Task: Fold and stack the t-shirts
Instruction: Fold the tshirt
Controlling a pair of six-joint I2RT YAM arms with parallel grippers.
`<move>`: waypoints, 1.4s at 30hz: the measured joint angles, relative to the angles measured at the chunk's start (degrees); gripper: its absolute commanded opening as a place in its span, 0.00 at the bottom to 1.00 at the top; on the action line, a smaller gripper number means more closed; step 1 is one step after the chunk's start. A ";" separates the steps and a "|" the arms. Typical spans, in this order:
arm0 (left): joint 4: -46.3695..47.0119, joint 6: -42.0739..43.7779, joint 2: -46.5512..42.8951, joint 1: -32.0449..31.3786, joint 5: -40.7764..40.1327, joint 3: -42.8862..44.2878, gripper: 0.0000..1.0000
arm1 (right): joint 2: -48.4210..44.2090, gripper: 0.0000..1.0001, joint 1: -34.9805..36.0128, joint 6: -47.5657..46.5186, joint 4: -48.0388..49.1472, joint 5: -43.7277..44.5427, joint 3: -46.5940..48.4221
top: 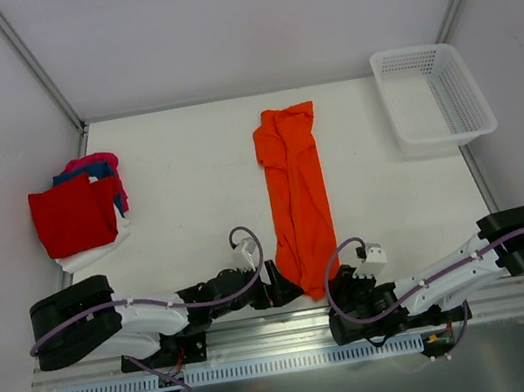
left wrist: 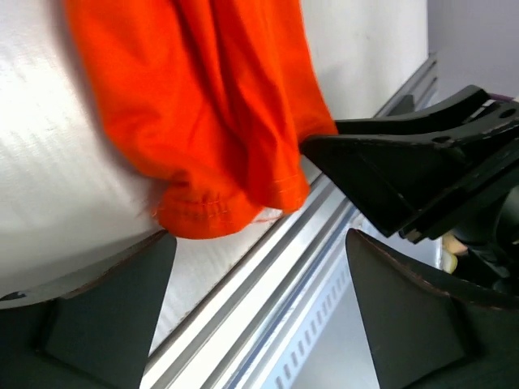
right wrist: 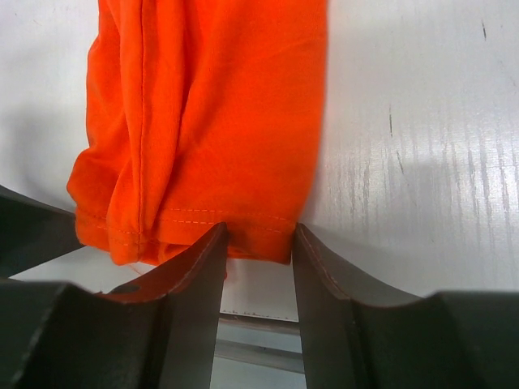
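Left gripper [left wrist: 255,243]: spread wide, low over the near edge of the surface, nothing between its fingers [left wrist: 105,316]; pointed at the left corner of the orange hem, just beside it.
Folded pile [top: 76,217]: far left of the surface, well apart from both arms; red t-shirt [top: 71,217] on top, blue [top: 71,175] and magenta-pink [top: 94,163] peeking out behind it, white [top: 90,255] showing underneath.
Orange t-shirt [top: 297,190]: middle of the surface, folded into a long narrow strip running from far side to near edge, creased along its length; stitched hem at the near end, between the two grippers.
Right gripper [right wrist: 259,231]: partly closed, a narrow gap left between the fingers; tips at the right corner of the orange hem, cloth showing at the top of the gap; cannot tell whether actually pinching it.
Basket [top: 409,49]: white plastic mesh, far right corner of the surface, upright.
Surface [top: 186,169]: white, matte, faintly ribbed, with a few small dark scuffs in the right wrist view.
Rail [top: 267,340]: bare aluminium along the near edge, carrying both arm bases, a slotted white strip [top: 272,365] just below it.
Room: plain pale walls [top: 241,17] on three sides, grey metal struts [top: 31,59] running up the two far corners.
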 measured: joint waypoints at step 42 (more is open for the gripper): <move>2.27 -1.33 5.07 0.09 -3.04 0.35 0.42 | 0.04 0.39 0.00 -0.79 0.55 -0.22 0.00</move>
